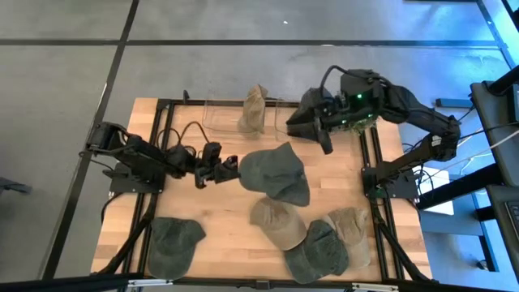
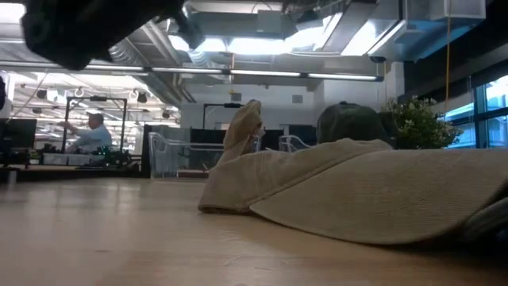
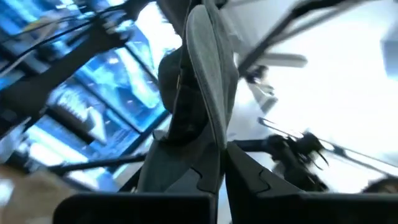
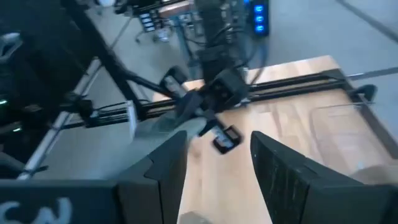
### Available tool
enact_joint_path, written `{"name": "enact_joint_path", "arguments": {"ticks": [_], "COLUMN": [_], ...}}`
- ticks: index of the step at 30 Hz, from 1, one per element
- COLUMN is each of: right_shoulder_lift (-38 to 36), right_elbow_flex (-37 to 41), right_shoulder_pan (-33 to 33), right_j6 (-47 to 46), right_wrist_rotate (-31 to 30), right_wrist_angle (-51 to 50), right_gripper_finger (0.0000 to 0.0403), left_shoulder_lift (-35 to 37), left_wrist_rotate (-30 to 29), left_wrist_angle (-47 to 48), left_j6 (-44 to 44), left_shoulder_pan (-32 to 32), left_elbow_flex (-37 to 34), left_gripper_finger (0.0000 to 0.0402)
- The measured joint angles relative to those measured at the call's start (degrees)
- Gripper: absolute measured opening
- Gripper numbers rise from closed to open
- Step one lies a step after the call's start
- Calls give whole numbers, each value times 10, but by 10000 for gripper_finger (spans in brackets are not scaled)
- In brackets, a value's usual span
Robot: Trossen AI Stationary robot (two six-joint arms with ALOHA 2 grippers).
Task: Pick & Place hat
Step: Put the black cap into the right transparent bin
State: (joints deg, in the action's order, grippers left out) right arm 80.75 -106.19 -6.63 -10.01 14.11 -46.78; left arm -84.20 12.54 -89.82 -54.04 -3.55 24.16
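My left gripper [image 1: 229, 169] is shut on a dark green-grey hat [image 1: 276, 172] over the middle of the table; in the left wrist view the hat [image 3: 208, 87] shows edge-on beyond the fingers. My right gripper [image 1: 324, 139] hangs open, high over the far right of the table, with nothing between its fingers [image 4: 165, 168]. A tan hat [image 1: 253, 109] stands at the far edge by a clear bin [image 1: 217, 115]. My left gripper pinches the hat's crown edge [image 3: 214, 146], on the side away from the bill [image 1: 293, 195], between its two fingers. The fingers come from the table's left and slant upward. The hat sticks out beyond them toward the right; I cannot tell whether its bill end touches anything.
Several more hats lie along the near half: a tan one [image 1: 278, 221], a dark green one [image 1: 318, 250], another tan one [image 1: 350, 231] and a dark green one at the near left [image 1: 174, 243]. The black frame rails [image 1: 375, 174] run along both sides.
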Motion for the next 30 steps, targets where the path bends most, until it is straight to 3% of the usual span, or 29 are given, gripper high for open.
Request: {"name": "enact_joint_path", "arguments": {"ticks": [4,8,13,18,30], "right_shoulder_lift": [0,0,1,1,0], "right_elbow_flex": [-18,-26,-27,-25,-29], "right_shoulder_pan": [0,-3,-17,-18,-2], "right_j6": [-9,-24,-70,-105,-107], "right_wrist_rotate": [-3,-12,-10,-7,127], "right_wrist_angle": [-15,-50,-155,-165,-101], "right_gripper_finger": [183,220,276,299,300], "left_shoulder_lift": [9,13,15,15,15], "left_wrist_rotate": [82,133,166,187,215], "left_wrist_angle": [0,1,1,7,9], "left_j6": [7,8,8,8,7], "left_shoulder_pan": [39,70,102,131,172], "left_elbow_flex": [41,66,83,84,84], "left_gripper_finger": [6,6,7,7,8]}}
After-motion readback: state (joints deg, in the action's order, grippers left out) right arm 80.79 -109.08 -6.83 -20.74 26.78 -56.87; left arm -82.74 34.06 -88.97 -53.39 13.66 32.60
